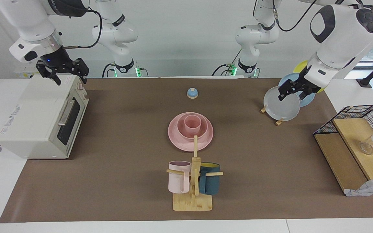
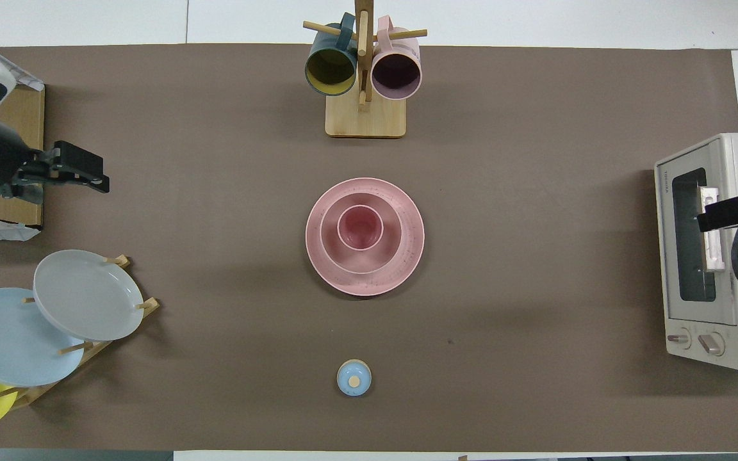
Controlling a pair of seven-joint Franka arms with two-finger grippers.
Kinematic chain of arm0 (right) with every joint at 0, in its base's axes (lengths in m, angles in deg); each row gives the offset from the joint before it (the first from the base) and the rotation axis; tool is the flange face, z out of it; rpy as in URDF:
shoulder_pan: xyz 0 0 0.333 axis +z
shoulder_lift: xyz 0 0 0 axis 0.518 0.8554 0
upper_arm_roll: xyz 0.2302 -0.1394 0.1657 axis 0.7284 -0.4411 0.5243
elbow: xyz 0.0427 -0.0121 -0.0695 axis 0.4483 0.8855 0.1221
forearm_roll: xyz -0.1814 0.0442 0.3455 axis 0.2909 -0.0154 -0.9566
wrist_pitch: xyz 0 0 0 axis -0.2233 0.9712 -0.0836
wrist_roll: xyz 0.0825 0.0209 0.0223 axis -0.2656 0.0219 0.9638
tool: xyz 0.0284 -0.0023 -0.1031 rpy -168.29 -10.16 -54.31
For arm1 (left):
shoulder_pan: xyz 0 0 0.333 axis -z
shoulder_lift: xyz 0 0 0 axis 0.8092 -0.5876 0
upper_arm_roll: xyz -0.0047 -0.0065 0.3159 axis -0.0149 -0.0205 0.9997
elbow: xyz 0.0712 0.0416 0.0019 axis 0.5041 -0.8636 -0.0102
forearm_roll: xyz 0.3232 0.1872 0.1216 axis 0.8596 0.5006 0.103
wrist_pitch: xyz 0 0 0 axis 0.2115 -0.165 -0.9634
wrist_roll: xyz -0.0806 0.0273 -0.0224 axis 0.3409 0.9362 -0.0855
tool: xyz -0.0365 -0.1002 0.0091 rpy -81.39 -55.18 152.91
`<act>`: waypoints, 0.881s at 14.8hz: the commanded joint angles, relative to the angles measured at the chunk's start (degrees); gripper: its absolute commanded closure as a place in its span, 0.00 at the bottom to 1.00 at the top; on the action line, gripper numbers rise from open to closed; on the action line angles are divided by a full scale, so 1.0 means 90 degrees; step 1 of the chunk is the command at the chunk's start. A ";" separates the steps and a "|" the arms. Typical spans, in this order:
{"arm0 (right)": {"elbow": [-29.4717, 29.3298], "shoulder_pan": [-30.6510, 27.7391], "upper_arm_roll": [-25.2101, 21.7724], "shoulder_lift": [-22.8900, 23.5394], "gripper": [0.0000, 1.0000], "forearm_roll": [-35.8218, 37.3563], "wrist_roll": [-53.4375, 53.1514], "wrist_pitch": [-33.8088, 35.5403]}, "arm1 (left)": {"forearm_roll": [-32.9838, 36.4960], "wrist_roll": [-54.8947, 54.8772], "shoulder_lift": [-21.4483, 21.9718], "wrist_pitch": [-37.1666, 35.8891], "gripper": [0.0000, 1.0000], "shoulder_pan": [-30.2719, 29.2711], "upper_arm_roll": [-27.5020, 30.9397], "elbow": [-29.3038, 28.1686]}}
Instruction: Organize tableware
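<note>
step: stacking looks done, matte pink tapered cup (image 1: pixel 192 123) sits in rounded pink bowl (image 1: pixel 181 128) on wide flat pink plate (image 1: pixel 175 139) mid-counter | left end effector (image 1: pixel 295 86) wide, empty, over counter near grey plate | right end effector (image 1: pixel 64 72) wide, empty, over toaster oven, waiting | next: probably none | count: one cup, one bowl, one plate
</note>
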 commanded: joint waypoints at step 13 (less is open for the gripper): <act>-0.0038 -0.0029 0.0015 0.0014 0.00 -0.0061 -0.0082 0.0062 | 0.0463 0.0233 0.1060 -0.0289 0.00 0.0066 -0.0098 -0.0898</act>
